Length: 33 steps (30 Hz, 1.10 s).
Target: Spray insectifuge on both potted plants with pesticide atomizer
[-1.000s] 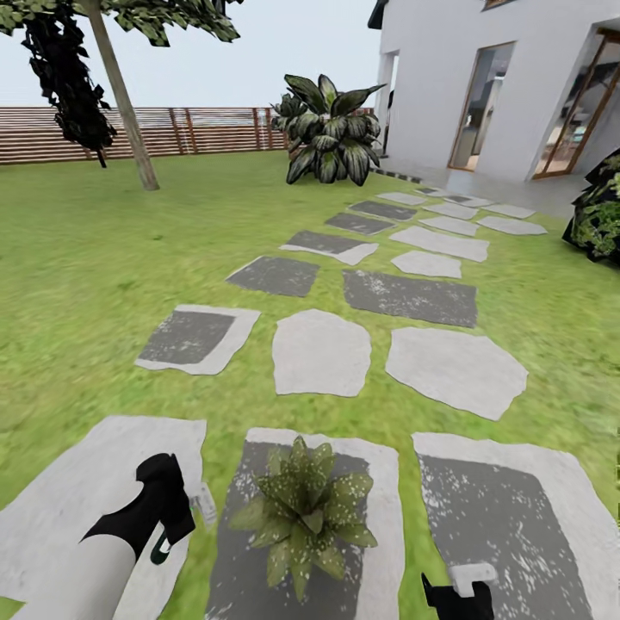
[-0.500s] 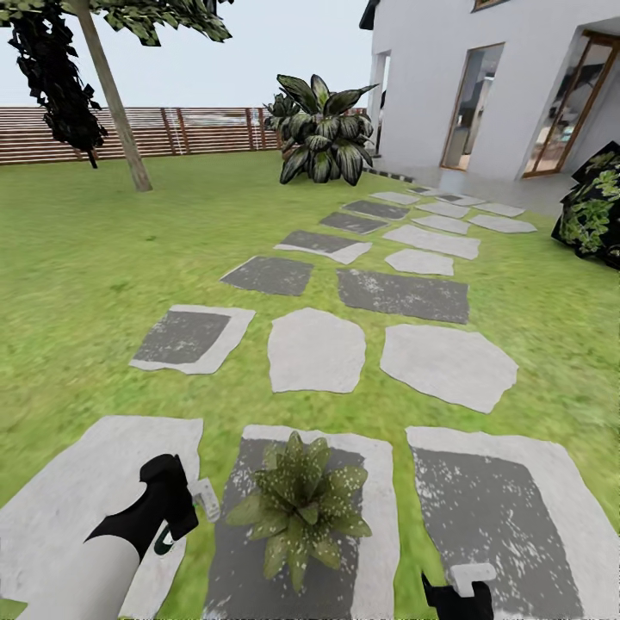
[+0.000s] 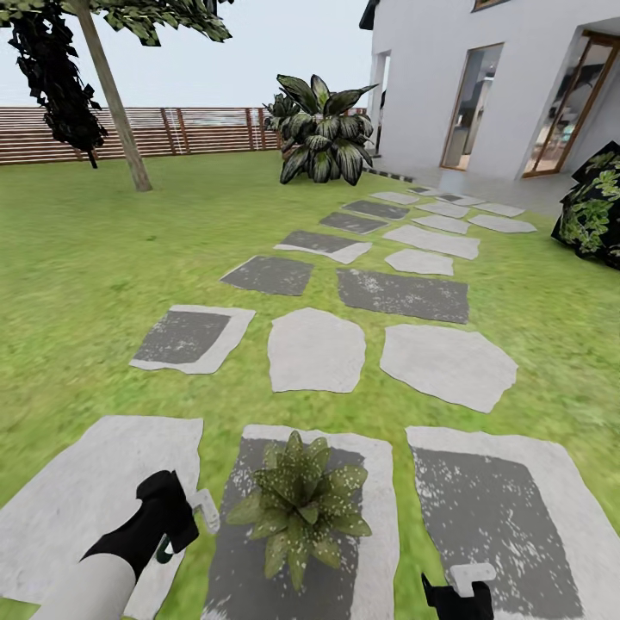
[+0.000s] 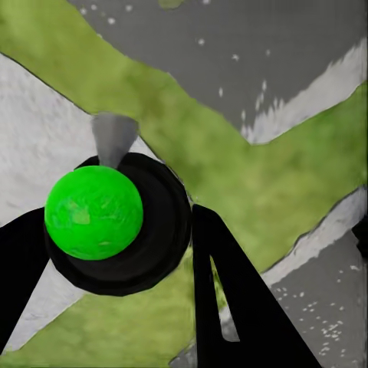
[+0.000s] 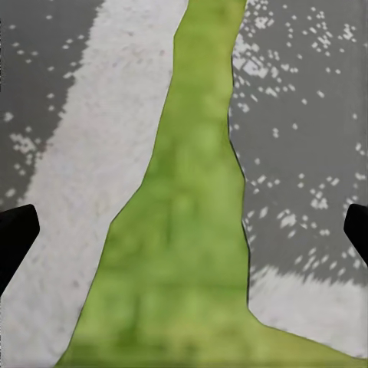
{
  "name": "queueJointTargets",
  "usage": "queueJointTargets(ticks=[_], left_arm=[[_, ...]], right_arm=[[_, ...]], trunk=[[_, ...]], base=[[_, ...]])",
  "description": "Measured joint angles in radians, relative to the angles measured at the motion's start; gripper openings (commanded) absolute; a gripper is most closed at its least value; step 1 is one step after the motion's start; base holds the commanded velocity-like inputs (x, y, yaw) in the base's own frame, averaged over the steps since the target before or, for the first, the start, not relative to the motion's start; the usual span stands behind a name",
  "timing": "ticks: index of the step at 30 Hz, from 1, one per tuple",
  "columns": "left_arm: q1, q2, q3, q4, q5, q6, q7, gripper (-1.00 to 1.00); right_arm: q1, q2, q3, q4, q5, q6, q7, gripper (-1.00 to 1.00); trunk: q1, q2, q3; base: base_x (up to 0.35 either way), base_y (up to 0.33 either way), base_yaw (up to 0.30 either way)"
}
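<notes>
Grey stepping stones [image 3: 317, 351] are laid across the green lawn [image 3: 77, 284], running towards a white house [image 3: 482, 77], with a brown slatted fence [image 3: 189, 129] closing the far side. In the head view one potted plant [image 3: 300, 508], a low speckled rosette, is seen standing on the nearest dark stone. Just beside it, towards the robot's left, the left gripper [image 3: 172, 538] is held low over the edge of the neighbouring pale stone, and the pesticide atomizer [image 3: 205, 510] is carried in it: a dark green loop shows beneath the fingers.

From the left wrist view the grip itself is made plain: the atomizer is seen end-on as a bright green dome inside a black ring, pinched between the two dark fingers [image 4: 230, 299], with a grey nozzle projecting beyond it over stone and grass. The plant cannot be made out there.

The right gripper [image 3: 456, 594] is caught at the bottom edge of the head view. In the right wrist view its fingertips [image 5: 15, 234] are found at opposite edges, spread wide, with nothing held above a grass strip between two stones.
</notes>
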Motion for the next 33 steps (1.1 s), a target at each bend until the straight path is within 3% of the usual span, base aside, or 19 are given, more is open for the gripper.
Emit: queueJointTargets(ticks=[5, 9, 12, 19, 21, 27, 33], left_arm=[[0.000, 0.002, 0.009, -0.012, 0.017, 0.002, 0.058, -1.00], [0.001, 0.018, 0.007, -0.002, 0.019, 0.001, 0.069, -1.00], [0.034, 0.029, 0.006, 0.002, 0.021, 0.000, 0.074, -1.00], [0.056, 0.006, 0.009, 0.018, 0.028, 0.000, 0.105, -1.00], [0.047, 0.002, 0.006, 0.008, 0.048, 0.002, 0.109, -1.00], [0.036, 0.021, 0.006, 0.005, 0.071, 0.007, 0.111, -1.00], [0.048, 0.045, 0.063, 0.016, 0.071, -0.001, 0.117, -1.00]], right_arm=[[0.000, 0.000, 0.000, 0.000, 0.001, 0.000, 0.000, 1.00], [0.000, 0.000, 0.000, 0.001, 0.001, 0.000, 0.000, 1.00], [0.000, 0.000, 0.000, 0.001, 0.001, 0.000, 0.000, 1.00], [0.000, 0.000, 0.000, 0.002, 0.001, 0.000, 0.000, 1.00], [0.000, 0.000, 0.000, 0.002, 0.001, 0.000, 0.000, 1.00], [0.000, 0.001, 0.000, 0.002, 0.001, 0.000, 0.000, 1.00], [0.000, 0.000, 0.000, 0.002, 0.001, 0.000, 0.000, 1.00]], trunk=[[0.000, 0.000, 0.000], [0.000, 0.000, 0.000], [0.000, 0.000, 0.000], [0.000, 0.000, 0.000], [0.000, 0.000, 0.000], [0.000, 0.000, 0.000], [0.000, 0.000, 0.000]], base=[[0.000, 0.000, 0.000], [0.000, 0.000, 0.000], [0.000, 0.000, 0.000], [0.000, 0.000, 0.000], [0.000, 0.000, 0.000], [0.000, 0.000, 0.000], [0.000, 0.000, 0.000]])
